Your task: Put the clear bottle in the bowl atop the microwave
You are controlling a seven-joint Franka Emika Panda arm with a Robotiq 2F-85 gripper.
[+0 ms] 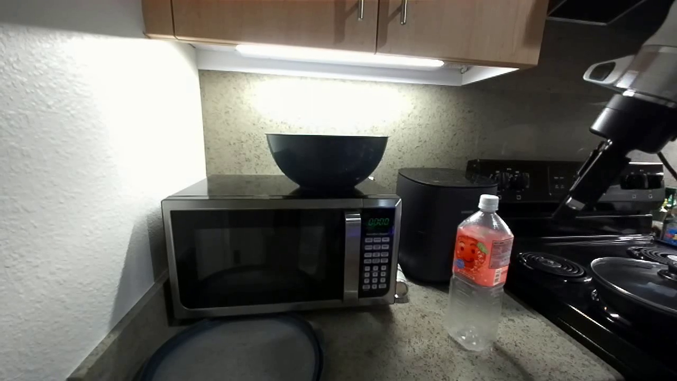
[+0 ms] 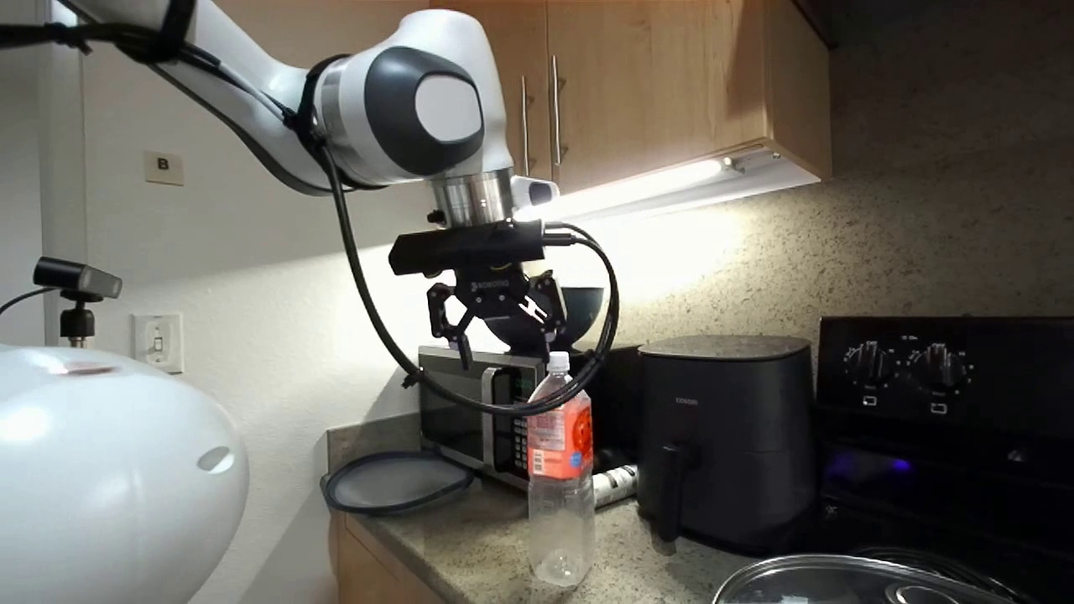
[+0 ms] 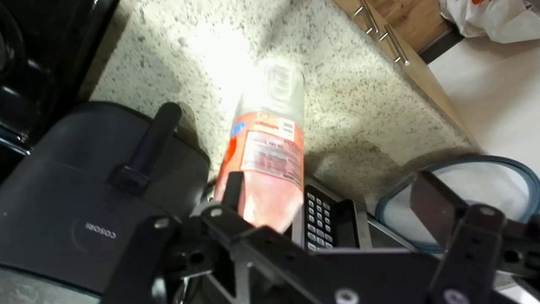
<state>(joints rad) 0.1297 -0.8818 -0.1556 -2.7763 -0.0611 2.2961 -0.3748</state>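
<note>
The clear bottle [image 1: 478, 317] stands upright on the counter, right of the microwave [image 1: 259, 259]. It has a white cap and red-orange label, and also shows in an exterior view [image 2: 560, 503] and the wrist view [image 3: 272, 147]. The dark bowl [image 1: 328, 159] sits on top of the microwave; in an exterior view the bowl [image 2: 585, 306] is partly behind the gripper. My gripper [image 2: 506, 346] is open and empty, pointing down, apart from the bottle. In the wrist view one finger overlaps the bottle's upper part and the cap is hidden; the other finger is well to the right.
A black air fryer [image 1: 439, 227] stands behind the bottle. The stove with a lidded pan [image 1: 634, 280] is to its right. A dark-rimmed round lid [image 1: 232, 349] lies before the microwave. Wooden cabinets [image 1: 275, 21] hang above the bowl. A cable [image 2: 495, 409] loops below the gripper.
</note>
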